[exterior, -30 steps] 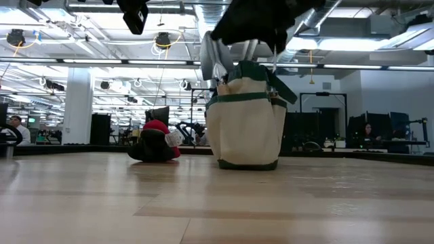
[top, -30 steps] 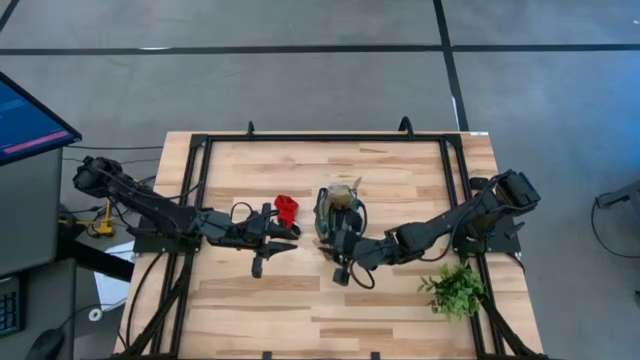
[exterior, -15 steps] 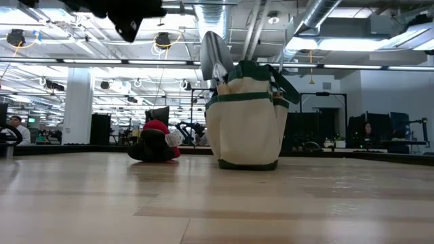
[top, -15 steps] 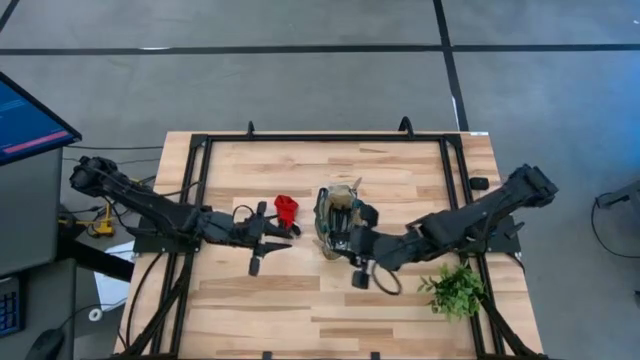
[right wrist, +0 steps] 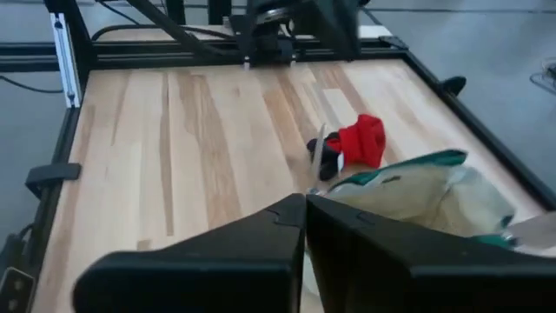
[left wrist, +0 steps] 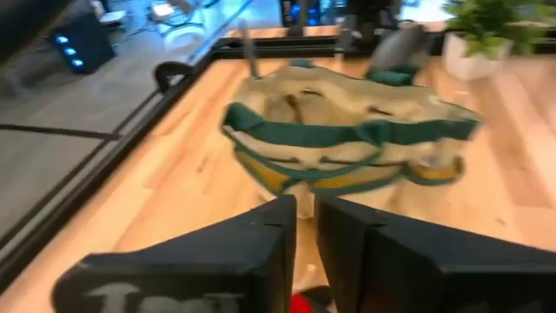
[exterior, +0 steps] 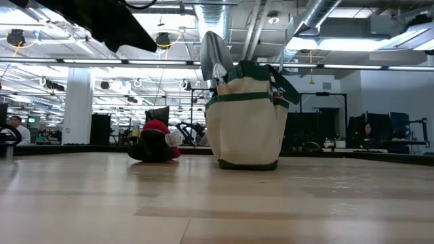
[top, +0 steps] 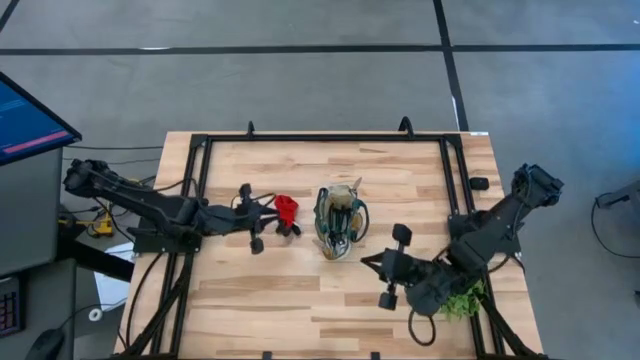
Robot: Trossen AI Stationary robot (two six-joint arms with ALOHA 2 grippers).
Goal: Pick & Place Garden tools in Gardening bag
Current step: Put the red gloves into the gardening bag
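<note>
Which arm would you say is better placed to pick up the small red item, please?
Left: its gripper sits right beside the small red item; the right gripper is beyond the tan fabric bag.

The bench (top: 250,300) is pale planked wood with a smooth, faintly glossy finish. The bag (exterior: 245,122) is soft matt cloth. A dull grey metal trowel blade (exterior: 213,55) shows above it.
</note>
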